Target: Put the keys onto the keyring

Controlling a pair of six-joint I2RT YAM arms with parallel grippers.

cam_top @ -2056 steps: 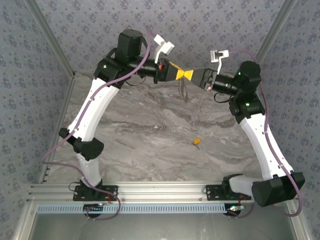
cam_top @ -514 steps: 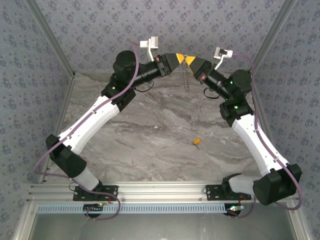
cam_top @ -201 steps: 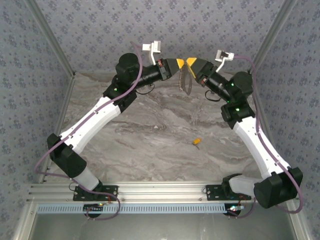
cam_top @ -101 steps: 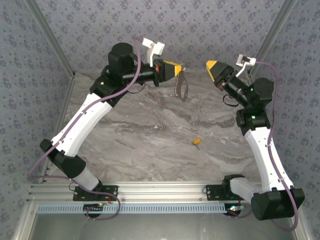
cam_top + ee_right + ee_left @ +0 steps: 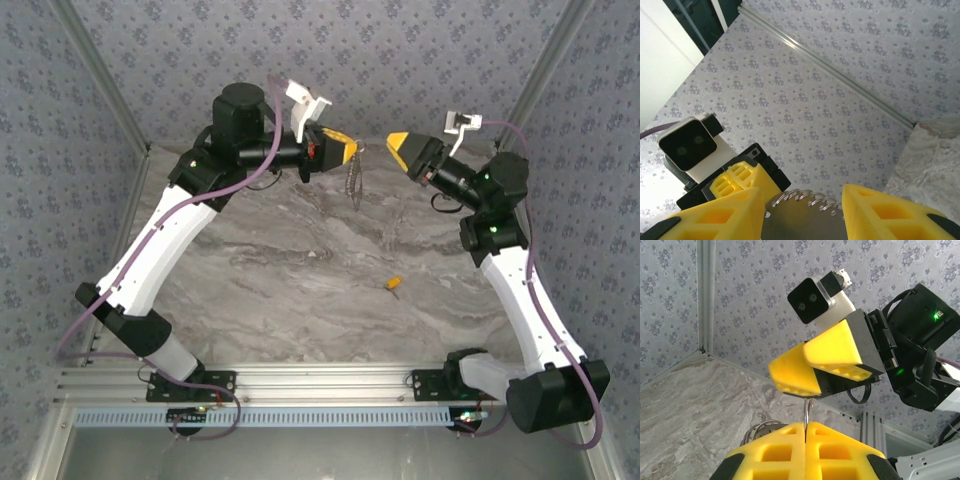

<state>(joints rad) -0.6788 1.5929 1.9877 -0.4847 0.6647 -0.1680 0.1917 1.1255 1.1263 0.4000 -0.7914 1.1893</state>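
My left gripper point(image 5: 348, 152) is shut on the keyring point(image 5: 352, 178), a bunch of thin silvery rings with a flat metal tag that dangles above the far end of the marble table. In the left wrist view the ring's thin edge point(image 5: 807, 409) rises from between my shut fingers point(image 5: 805, 424). My right gripper point(image 5: 398, 142) hovers just right of it, open, not touching. Between its parted fingers point(image 5: 802, 197) the rings point(image 5: 812, 199) and tag point(image 5: 800, 225) lie further off. The key point(image 5: 394, 284), with a small orange head, lies on the table near the middle right.
Patterned walls enclose the grey marble table point(image 5: 300, 260) at the back and sides. An aluminium rail point(image 5: 320, 385) with both arm bases runs along the near edge. The right gripper's yellow fingers point(image 5: 815, 362) and its camera point(image 5: 812, 300) loom close in the left wrist view.
One second ago both grippers met at the keyring. The right one let go and swung away right, and has now come back partway. The left arm drew slightly left, still holding the keyring.
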